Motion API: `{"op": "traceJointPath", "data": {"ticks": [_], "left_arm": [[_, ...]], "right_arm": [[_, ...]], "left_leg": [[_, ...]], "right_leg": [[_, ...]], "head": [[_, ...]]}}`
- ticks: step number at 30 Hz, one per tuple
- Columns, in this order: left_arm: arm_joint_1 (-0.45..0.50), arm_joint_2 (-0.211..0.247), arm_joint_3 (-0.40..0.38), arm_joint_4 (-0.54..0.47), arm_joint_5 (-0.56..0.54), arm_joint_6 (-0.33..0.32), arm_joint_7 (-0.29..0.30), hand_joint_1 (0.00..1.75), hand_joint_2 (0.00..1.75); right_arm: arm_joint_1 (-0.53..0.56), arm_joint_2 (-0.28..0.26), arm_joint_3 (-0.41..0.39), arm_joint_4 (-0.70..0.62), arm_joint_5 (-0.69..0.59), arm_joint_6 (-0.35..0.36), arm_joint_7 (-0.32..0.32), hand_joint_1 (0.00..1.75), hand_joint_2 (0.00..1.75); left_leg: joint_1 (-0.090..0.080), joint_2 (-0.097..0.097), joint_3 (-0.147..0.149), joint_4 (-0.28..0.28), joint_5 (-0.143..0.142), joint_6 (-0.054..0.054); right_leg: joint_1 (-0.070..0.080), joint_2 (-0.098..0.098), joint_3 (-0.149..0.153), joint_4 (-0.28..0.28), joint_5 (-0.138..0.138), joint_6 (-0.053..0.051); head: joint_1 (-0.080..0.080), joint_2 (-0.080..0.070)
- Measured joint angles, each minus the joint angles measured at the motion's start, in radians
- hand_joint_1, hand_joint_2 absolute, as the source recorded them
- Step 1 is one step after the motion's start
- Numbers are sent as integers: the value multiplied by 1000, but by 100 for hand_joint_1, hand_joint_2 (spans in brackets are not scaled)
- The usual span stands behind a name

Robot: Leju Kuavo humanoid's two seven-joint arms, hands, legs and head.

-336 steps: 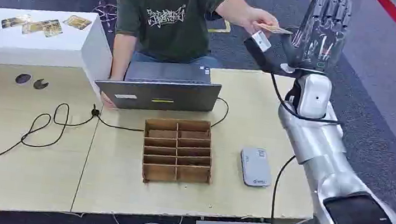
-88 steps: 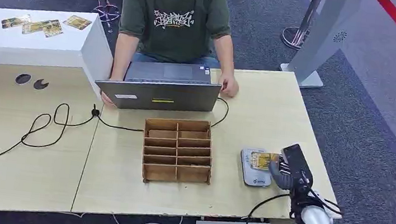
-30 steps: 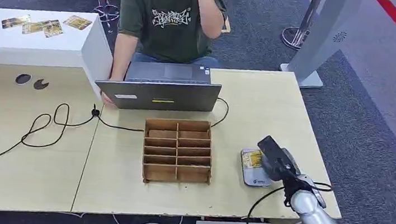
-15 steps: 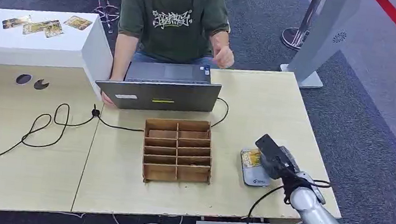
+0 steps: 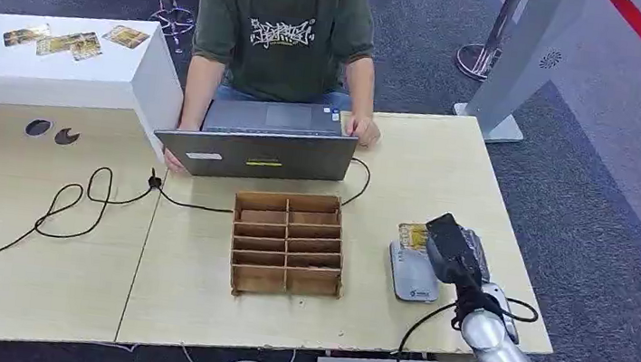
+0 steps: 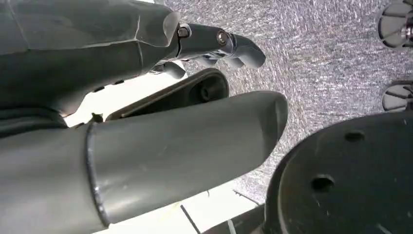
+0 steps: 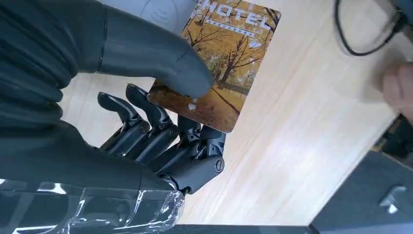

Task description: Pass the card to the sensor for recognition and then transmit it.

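Note:
My right hand (image 5: 452,248) hovers over the right part of the wooden table (image 5: 432,171) and pinches a hotel card (image 5: 414,235) printed with autumn trees. The right wrist view has the card (image 7: 221,63) clamped between the thumb and the dark fingers (image 7: 160,131), face up and level above the tabletop. The grey sensor pad (image 5: 413,274) lies just on the near side of the card. A person sits behind a laptop (image 5: 257,142) with one hand (image 5: 362,129) at its corner. My left hand (image 6: 146,122) hangs over carpet, holding nothing.
A wooden slotted organiser (image 5: 288,243) stands left of the sensor. A black cable (image 5: 77,203) snakes across the left tabletop. More cards (image 5: 73,42) lie on a white counter (image 5: 56,73) at the back left. A grey stand (image 5: 532,50) rises beyond the table's right end.
My right hand has carried the card off the sensor pad toward the table's far side. The person's raised hand has come down to the laptop's corner.

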Motion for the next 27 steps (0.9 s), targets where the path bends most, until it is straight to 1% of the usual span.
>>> {"op": "traceJointPath", "data": {"ticks": [5,15,18,20,22,24,25,26,27], "left_arm": [[0,-5,12,0,-3,0,-2,0,0],[-1,-7,15,0,-3,0,-2,0,0],[-1,-8,15,0,-8,4,-2,0,0],[-2,-8,15,0,-12,8,-2,0,0],[-3,-9,15,0,-17,16,-2,0,0],[-4,-10,15,0,-22,22,-2,0,0],[-6,-10,15,0,-27,28,-1,0,0],[-8,-10,15,0,-31,33,1,0,0],[-11,-10,15,0,-35,39,4,0,0]], "right_arm": [[29,23,-40,-59,0,-32,-40,175,175],[49,38,-64,-103,1,-38,-46,175,175],[58,49,-70,-116,12,-70,-92,175,175],[65,61,-76,-132,29,-106,-123,175,175],[73,78,-88,-148,90,-186,-138,175,175],[77,94,-96,-161,208,-293,-132,175,175],[77,102,-101,-167,285,-361,-119,175,175],[77,110,-108,-170,367,-393,-108,175,175],[77,120,-121,-174,458,-403,-99,175,175]], "left_leg": [[0,0,0,0,0,0],[0,0,0,0,0,0],[0,0,0,0,0,0],[0,0,0,0,0,0],[0,0,0,0,0,0],[0,0,0,0,0,0],[0,0,0,0,0,0],[0,0,0,0,0,0],[0,1,0,0,0,0]], "right_leg": [[0,0,0,0,0,0],[0,0,0,0,0,0],[0,0,0,0,0,0],[0,0,0,0,0,0],[0,0,0,0,0,0],[0,0,0,0,0,0],[0,0,0,0,0,0],[0,0,0,0,0,0],[0,1,0,0,0,0]], "head": [[0,0],[0,0],[0,0],[0,0],[0,0],[0,0],[0,0],[0,0],[0,0]]}}
